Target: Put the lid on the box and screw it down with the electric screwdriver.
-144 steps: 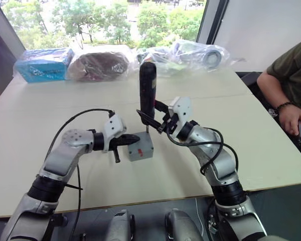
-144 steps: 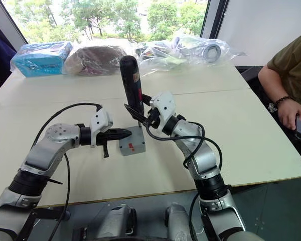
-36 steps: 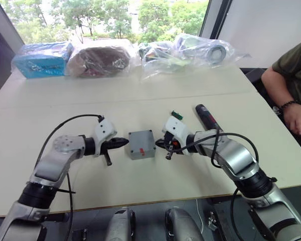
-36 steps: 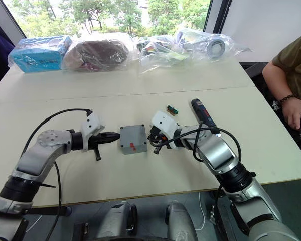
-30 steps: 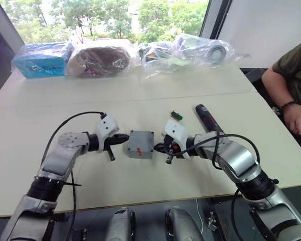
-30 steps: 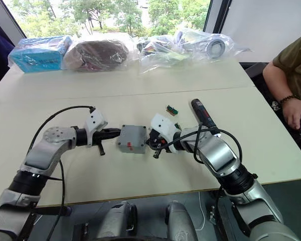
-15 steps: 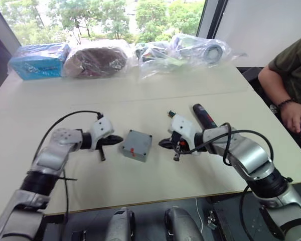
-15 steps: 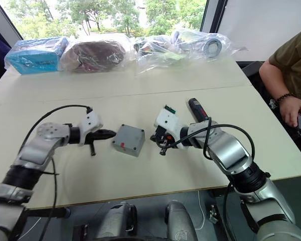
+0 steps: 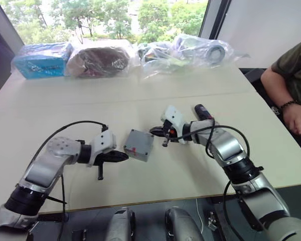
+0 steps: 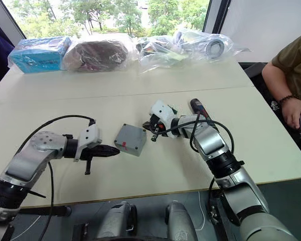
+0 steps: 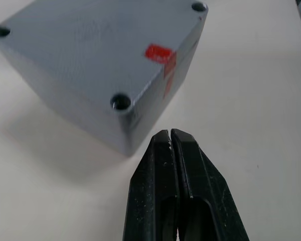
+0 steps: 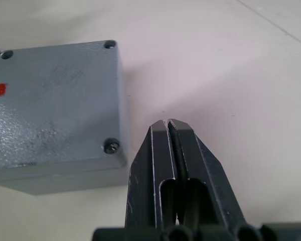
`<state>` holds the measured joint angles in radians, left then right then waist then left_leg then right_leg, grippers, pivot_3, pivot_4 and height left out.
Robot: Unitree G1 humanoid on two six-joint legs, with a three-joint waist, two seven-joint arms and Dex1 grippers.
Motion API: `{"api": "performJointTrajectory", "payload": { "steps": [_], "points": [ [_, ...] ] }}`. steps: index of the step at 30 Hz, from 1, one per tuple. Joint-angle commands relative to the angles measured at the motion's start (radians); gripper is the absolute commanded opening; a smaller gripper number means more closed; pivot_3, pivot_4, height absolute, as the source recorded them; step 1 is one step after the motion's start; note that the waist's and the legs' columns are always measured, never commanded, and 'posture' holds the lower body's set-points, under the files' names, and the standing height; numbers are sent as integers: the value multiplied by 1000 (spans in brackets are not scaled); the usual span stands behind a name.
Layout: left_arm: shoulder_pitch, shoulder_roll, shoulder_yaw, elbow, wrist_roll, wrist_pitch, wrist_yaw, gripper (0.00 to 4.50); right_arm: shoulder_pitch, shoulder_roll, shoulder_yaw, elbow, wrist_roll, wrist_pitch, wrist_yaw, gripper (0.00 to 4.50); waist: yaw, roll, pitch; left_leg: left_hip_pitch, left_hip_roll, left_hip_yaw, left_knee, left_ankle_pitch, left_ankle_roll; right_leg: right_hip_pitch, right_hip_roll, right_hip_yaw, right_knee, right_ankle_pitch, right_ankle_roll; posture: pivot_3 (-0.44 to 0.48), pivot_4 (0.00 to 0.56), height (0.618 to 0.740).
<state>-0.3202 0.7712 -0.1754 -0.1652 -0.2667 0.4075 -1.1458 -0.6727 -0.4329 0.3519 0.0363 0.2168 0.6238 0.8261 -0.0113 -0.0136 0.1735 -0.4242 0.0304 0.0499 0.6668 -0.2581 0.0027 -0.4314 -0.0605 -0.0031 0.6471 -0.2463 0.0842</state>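
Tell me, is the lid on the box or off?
On. The lid covers the box; its corner holes face up, and no wires show.

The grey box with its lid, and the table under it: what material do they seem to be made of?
The lid and the box look like moulded grey plastic: matt, faintly speckled, with rounded corners and recessed screw holes, though painted cast metal cannot be ruled out. The table looks like a smooth pale beige laminate board, with an even, low-sheen surface and a thin darker edge at the front.
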Motion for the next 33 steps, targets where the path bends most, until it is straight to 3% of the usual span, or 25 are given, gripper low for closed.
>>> {"api": "performJointTrajectory", "payload": {
  "steps": [1, 9, 20, 29, 33],
  "points": [
    [-43, 0, 0, 45, 44, -48, 17, 0, 12, -4, 14, -40, -3, -22, 50, 24, -1, 0, 0, 0, 0, 0, 0, 0, 0, 0, 0, 0, 0, 0, 0, 0, 150, 740],
    [-114, -12, 3, 139, 74, -101, 9, 0, 84, -43, 8, -172, 23, 42, 107, 24, 0, 0, 0, 0, 0, 0, 0, 0, 0, 0, 0, 0, 0, 0, 0, 0, 150, 740],
    [-131, -22, 13, 144, 68, -98, -6, 0, 122, -64, -47, -246, 14, 88, 43, 24, 0, 0, 0, 0, 0, 0, 0, 0, 0, 0, 0, 0, 0, 0, 0, 0, 150, 740],
    [-85, 66, 148, -70, -82, 39, -28, 0, 165, -86, -284, -301, 14, 165, -159, 24, 3, 0, 0, 0, 1, 0, 0, 0, 0, 0, 0, 0, 0, 0, 0, 0, 150, 740],
    [-123, 67, 197, -156, -171, 138, -7, 0, 195, -87, -318, -284, 2, 183, -207, 1047, 1, 0, 0, 0, 0, 0, 0, 0, 0, 0, -1, 0, 0, 0, 0, 0, 150, 740]
  ]
}}
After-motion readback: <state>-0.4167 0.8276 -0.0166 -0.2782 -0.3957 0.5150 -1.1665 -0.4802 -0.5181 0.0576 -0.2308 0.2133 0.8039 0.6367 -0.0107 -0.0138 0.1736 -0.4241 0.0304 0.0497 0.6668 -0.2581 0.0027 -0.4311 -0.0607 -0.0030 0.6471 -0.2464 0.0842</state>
